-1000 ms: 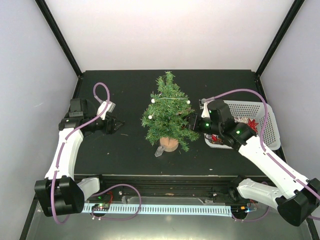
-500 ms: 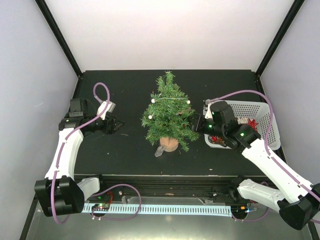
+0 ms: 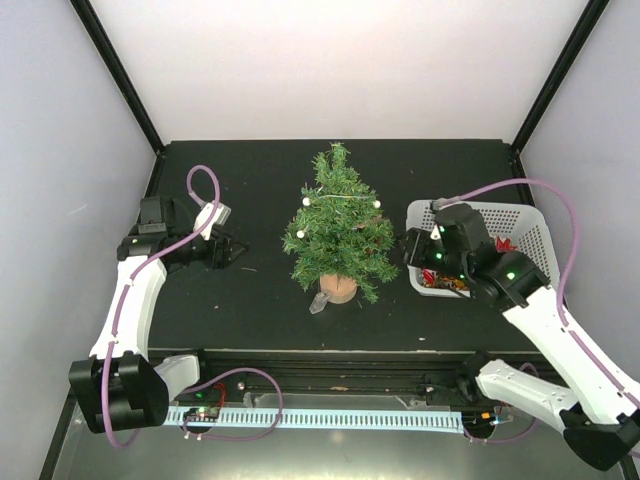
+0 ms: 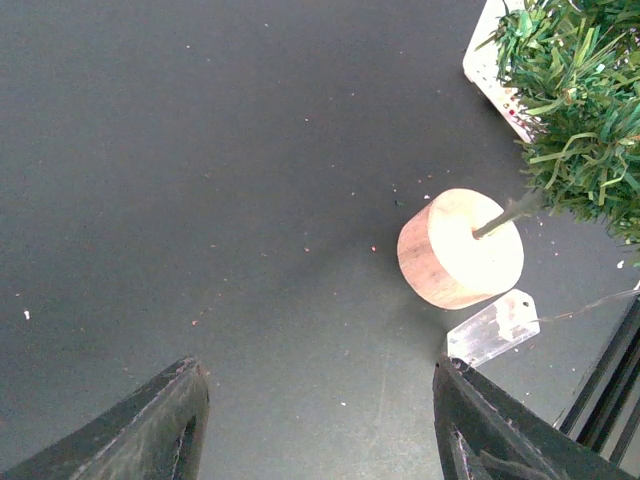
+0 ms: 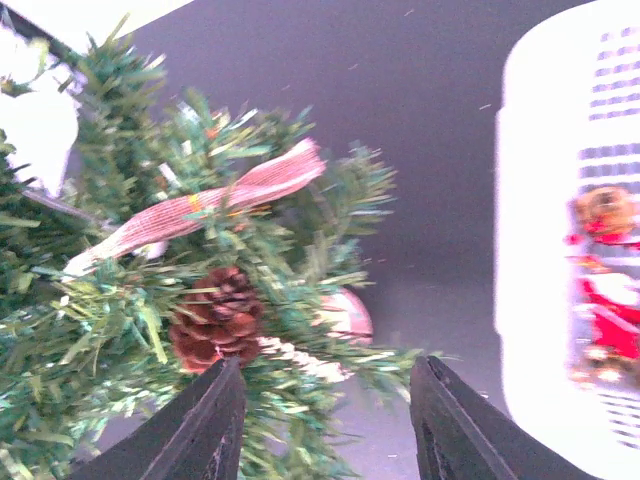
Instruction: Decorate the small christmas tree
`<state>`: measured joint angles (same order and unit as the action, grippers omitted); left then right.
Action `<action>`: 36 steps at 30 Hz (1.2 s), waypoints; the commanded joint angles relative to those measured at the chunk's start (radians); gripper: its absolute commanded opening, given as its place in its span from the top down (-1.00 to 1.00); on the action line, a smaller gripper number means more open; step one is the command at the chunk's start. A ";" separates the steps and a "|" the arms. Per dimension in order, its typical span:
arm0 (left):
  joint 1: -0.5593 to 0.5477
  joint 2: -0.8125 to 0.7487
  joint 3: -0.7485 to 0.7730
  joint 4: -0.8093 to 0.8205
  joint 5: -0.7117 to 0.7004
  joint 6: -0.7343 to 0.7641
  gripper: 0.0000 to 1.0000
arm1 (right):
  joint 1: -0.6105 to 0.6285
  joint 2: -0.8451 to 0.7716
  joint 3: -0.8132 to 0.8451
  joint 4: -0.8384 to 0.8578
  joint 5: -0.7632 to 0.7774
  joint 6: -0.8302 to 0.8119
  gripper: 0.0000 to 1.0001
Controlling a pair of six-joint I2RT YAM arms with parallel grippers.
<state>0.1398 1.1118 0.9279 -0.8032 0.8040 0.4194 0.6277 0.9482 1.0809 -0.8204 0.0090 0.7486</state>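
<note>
While the small christmas tree (image 3: 338,232) stands upright mid-way across the black table (image 3: 250,310) | left gripper (image 4: 318,400) spread, empty, left of it | right gripper (image 5: 325,395) spread, empty (pine cone (image 5: 218,318) just beyond), by the white basket (image 3: 530,225)

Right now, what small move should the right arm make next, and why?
Probably swing the right gripper over the white basket for another ornament: its jaws are open and empty, a pine cone already sits on the small christmas tree, and decorations remain in the basket.
</note>
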 commanded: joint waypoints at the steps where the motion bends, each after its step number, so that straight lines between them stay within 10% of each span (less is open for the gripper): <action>1: -0.004 -0.009 0.069 -0.029 -0.017 0.027 -0.25 | 0.002 -0.030 0.088 -0.254 0.261 -0.038 0.05; 19: -0.035 0.209 0.182 0.004 -0.090 0.038 -0.25 | -0.601 0.327 -0.002 -0.059 0.069 0.049 -0.32; 24: -0.048 0.249 0.195 0.007 -0.087 0.033 -0.25 | -0.681 0.494 0.033 -0.017 0.058 0.079 -0.71; 36: -0.052 0.276 0.178 0.024 -0.060 0.038 -0.25 | -0.778 0.758 0.092 0.076 0.036 0.078 -0.72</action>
<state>0.0956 1.3773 1.0794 -0.7967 0.7193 0.4419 -0.1349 1.6569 1.1271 -0.7944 0.0479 0.8143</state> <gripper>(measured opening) 0.626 0.857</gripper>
